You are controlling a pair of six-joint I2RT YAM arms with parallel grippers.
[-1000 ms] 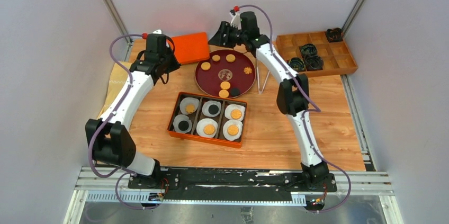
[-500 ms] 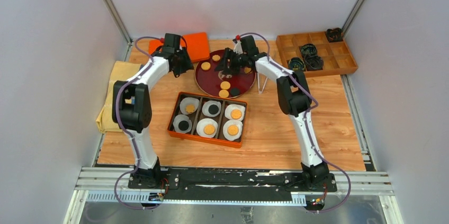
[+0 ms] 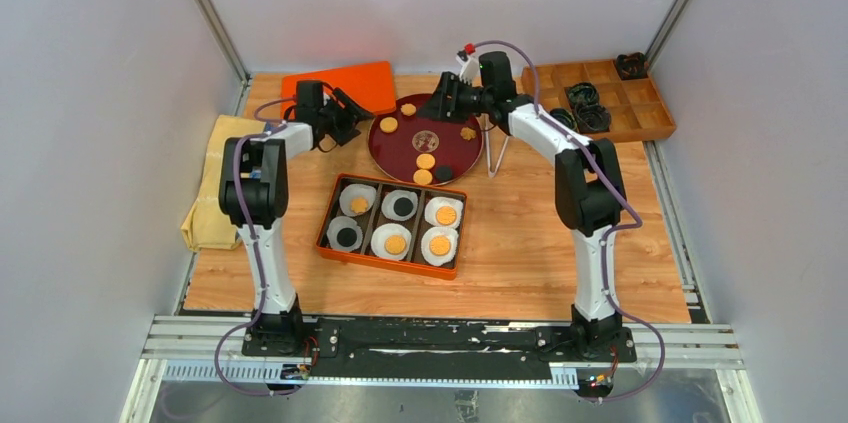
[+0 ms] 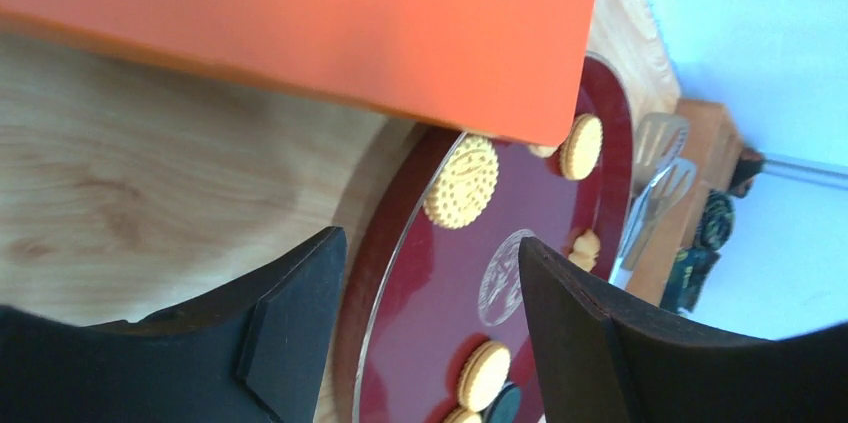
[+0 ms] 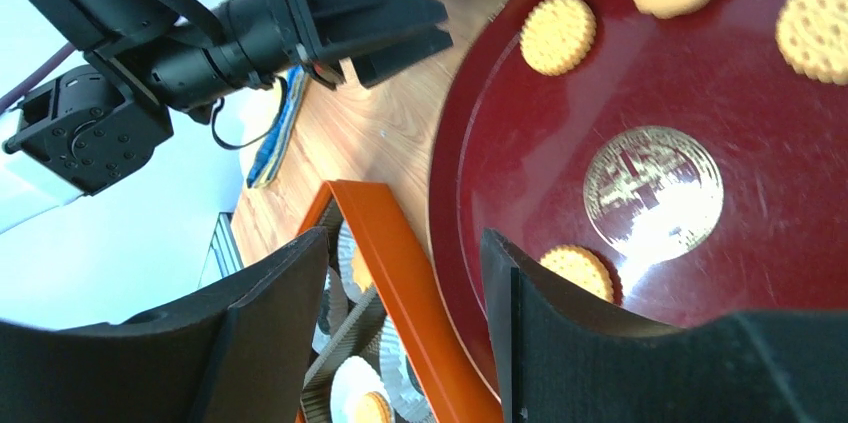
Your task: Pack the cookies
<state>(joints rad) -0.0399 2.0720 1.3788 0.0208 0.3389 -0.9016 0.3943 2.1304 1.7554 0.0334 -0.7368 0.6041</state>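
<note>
Your left gripper [image 4: 430, 243] has its two black fingers [image 4: 290, 323] spread apart with nothing between them. Through the gap you see the rim of the dark red round plate [image 3: 400, 148], close in front of the tips. This gripper sits low over the wooden table [image 3: 520, 243] at the plate's left edge, just beside the flat orange lid [image 3: 340, 83].

Your right gripper [image 5: 402, 238] is spread too and carries nothing. Its fingers [image 5: 560, 333] hang over the far side of the plate and point across towards the left gripper.

The cookies [image 3: 426, 161] are in two places. From above you can count six loose on the plate: four flat golden ones, a black one and a knobbly orange-brown one, lying around a gold medallion at the centre. Six more sit in the orange box [image 3: 390, 261] just on the near side of the plate, each in a white fluted paper cup [image 3: 377, 235]. There are two rows of three: the far row is golden, black, golden, and the near row is black, golden, golden.

Metal tongs [image 3: 497, 151] lie on the table just right of the plate. A wooden compartment tray [image 3: 650, 118] with black paper cups [image 3: 585, 98] stands at the far right. A yellow cloth [image 3: 210, 193] lies at the left edge.
</note>
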